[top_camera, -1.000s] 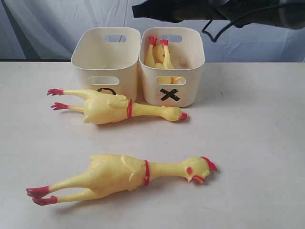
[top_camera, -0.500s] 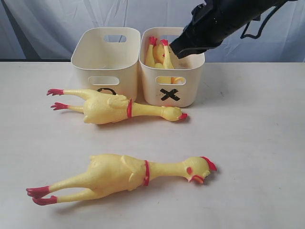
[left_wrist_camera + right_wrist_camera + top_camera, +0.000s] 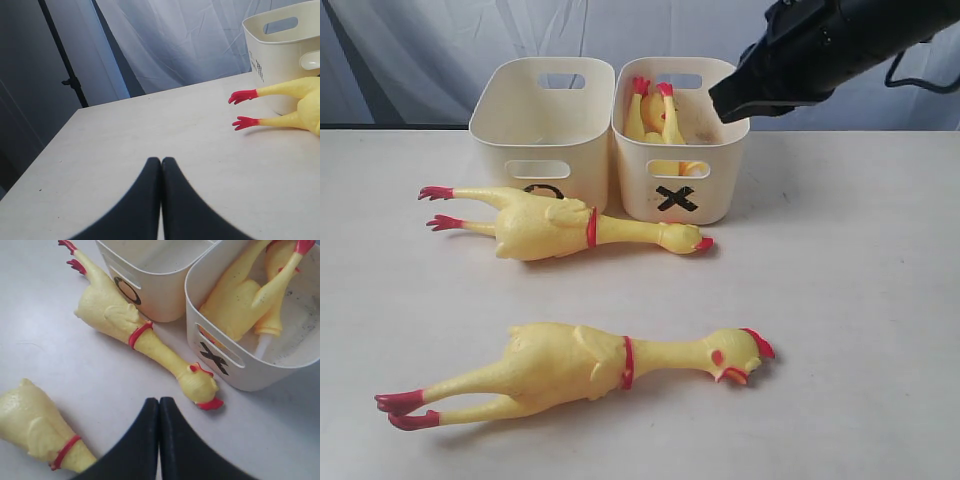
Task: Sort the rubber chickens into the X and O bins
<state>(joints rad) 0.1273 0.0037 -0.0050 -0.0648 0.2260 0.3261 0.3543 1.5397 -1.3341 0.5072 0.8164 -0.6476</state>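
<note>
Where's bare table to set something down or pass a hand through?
Widest free patch: table right of the X bin and both chicken heads. Also the strip between far chicken and near chicken. O bin looks empty. Crowded: far chicken lies close along the bin fronts; X bin holds a third chicken.

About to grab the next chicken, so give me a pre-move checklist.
1. Right tool open for a grasp: not ok, jaws shut, empty.
2. Left tool out of the way: ok, shut, away from the chickens.
3. Small yellow rubber chicken inside the cream plastic tub marked X: ok.
4. Cream plastic tub marked O free of chickens: ok.
5. Far larger yellow rubber chicken and near larger yellow rubber chicken lying apart on the table: ok.
6. Far chicken's head clear of the X tub: cannot tell.
</note>
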